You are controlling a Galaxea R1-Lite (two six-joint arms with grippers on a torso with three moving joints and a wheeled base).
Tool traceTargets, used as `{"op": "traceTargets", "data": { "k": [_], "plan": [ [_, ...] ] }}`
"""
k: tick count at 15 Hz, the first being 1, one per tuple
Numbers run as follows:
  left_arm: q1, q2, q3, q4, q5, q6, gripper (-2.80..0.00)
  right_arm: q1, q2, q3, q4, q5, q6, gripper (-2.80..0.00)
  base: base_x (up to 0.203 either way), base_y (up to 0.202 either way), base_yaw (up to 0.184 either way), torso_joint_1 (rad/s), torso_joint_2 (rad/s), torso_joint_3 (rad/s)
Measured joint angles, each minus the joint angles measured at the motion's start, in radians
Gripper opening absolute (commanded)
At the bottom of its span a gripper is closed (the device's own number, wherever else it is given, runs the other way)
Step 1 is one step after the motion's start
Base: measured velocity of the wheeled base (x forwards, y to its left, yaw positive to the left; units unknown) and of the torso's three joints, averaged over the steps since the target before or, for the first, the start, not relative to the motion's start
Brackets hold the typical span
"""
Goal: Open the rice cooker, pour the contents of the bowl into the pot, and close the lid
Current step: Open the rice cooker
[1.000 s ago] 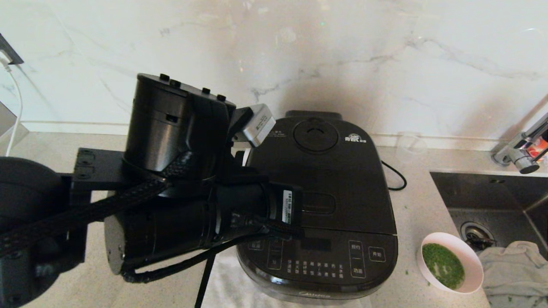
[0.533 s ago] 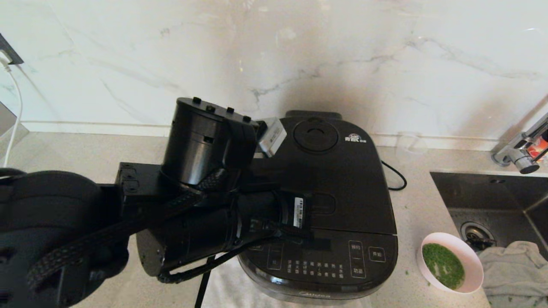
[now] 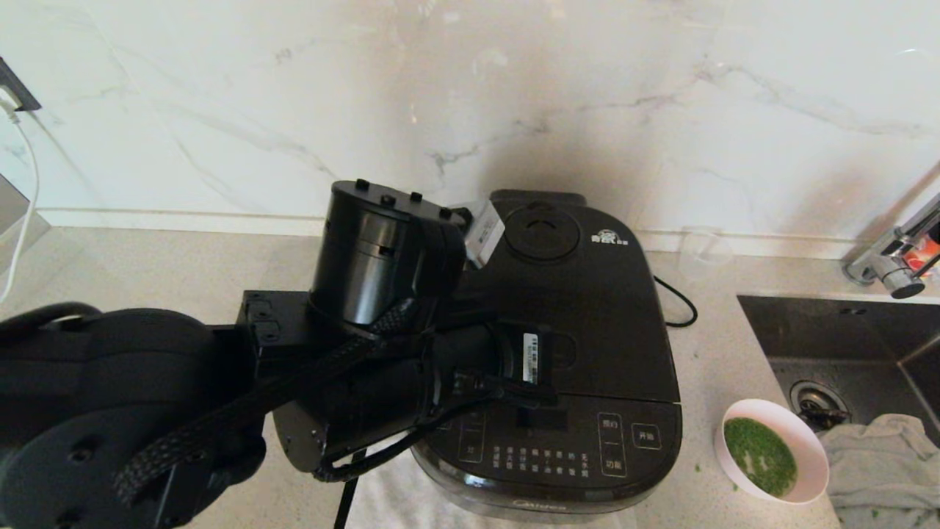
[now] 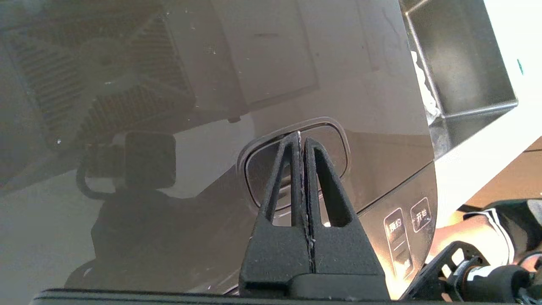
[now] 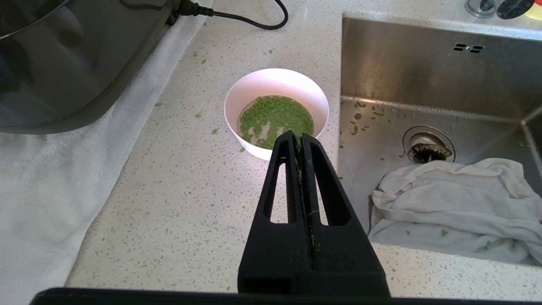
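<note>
Left gripper [image 4: 301,137] is pressed shut, empty, tips over the oblong latch button [image 4: 330,146] of the closed lid [image 3: 580,308] on the rice cooker [image 3: 558,441]. Right gripper [image 5: 300,137] is closed, empty, near the bowl [image 5: 276,87] w/ green contents [image 5: 275,116] on the tabletop [image 5: 178,203] beside the sink [image 5: 423,72].

Even, bright daylight-like light, no harsh glare. Soft dark shadow on wall [image 3: 558,158] behind rice cooker [image 3: 587,308]. Glossy lid [image 4: 296,76] mirrors surroundings in left wrist view. Bowl [image 5: 276,87] sharp, brightly lit; sink [image 5: 423,76] basin dimmer. Left arm [image 3: 220,397] near camera, underexposed.
</note>
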Motion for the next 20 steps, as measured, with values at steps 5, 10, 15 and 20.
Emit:
{"op": "traceTargets", "data": {
  "k": [5,10,15,20],
  "plan": [
    [0.003,0.001,0.039,-0.003,0.023,0.005,-2.80,0.000,0.000,0.000,0.000,0.000,0.000,-2.80,0.000,0.000,0.000,0.000,0.00,0.000],
    [0.028,-0.032,0.032,-0.068,0.040,0.006,-2.80,0.000,0.000,0.000,0.000,0.000,0.000,-2.80,0.000,0.000,0.000,0.000,0.00,0.000],
    [0.035,-0.145,-0.046,-0.085,0.038,0.002,-2.80,0.000,0.000,0.000,0.000,0.000,0.000,-2.80,0.000,0.000,0.000,0.000,0.00,0.000],
    [0.040,-0.283,-0.129,-0.066,0.033,0.002,-2.80,0.000,0.000,0.000,0.000,0.000,0.000,-2.80,0.000,0.000,0.000,0.000,0.00,0.000]
  ]
}}
